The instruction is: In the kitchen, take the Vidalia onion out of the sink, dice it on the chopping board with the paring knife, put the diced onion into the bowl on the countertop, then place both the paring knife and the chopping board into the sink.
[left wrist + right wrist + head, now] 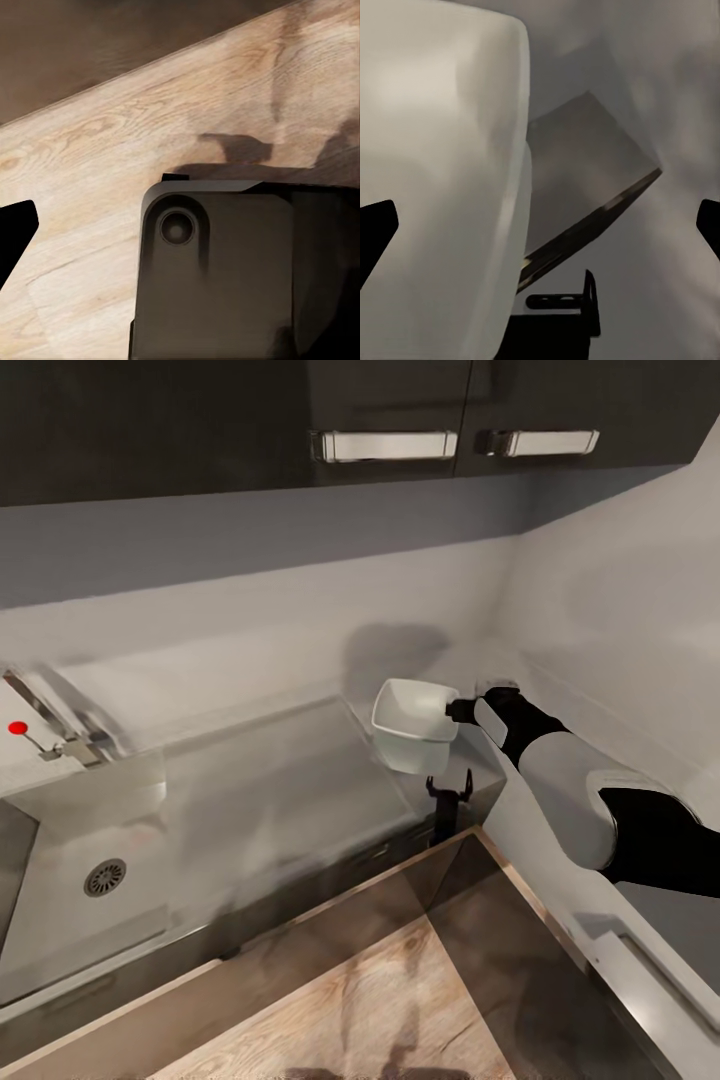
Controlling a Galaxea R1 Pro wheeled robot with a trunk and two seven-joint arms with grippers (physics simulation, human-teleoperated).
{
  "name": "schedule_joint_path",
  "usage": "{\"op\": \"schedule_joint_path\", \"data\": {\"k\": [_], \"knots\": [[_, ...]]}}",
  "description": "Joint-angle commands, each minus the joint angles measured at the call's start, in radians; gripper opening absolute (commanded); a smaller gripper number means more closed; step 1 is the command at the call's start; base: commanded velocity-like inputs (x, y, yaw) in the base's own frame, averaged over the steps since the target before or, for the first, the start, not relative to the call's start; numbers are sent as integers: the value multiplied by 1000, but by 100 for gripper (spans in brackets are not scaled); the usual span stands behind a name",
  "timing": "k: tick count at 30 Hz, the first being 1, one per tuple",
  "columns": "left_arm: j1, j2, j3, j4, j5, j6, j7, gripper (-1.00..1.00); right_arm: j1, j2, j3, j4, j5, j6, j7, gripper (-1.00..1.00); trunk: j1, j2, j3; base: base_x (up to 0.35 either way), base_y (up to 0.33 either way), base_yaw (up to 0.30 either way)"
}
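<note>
The white bowl (414, 720) stands near the right end of the grey countertop (290, 780), close to the wall corner. My right gripper (452, 709) is against its right side. In the right wrist view the bowl (435, 187) lies close in front, by one finger, and the right gripper (540, 225) is open with its fingertips wide apart. The sink (60, 920), with its round drain and red-knobbed tap (40, 725), is at the left. My left gripper (180, 232) points down at the wooden floor. The onion, chopping board and paring knife are out of view.
Dark wall cabinets (385, 445) with bar handles hang above. A small black two-pronged part (448, 792) sticks up at the counter's front edge below the bowl. A second counter (650, 930) runs along the right wall. Wooden floor (400, 980) lies in front.
</note>
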Motion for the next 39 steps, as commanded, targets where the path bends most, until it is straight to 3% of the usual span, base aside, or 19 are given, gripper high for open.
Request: {"op": "schedule_joint_path", "data": {"k": [1,10,39], "knots": [[-1,0,-9,0,5,-3,6,100,-1,1,-8,-2,-2,3,-4,100,0,-2,-3,0,0,0],[-1,0,-9,0,5,-3,6,100,0,-1,-8,-2,-1,4,31,100,0,-2,-18,0,0,0],[-1,0,-9,0,5,-3,6,100,1,-2,-8,-2,-1,3,36,100,0,-2,-64,0,0,0]]}}
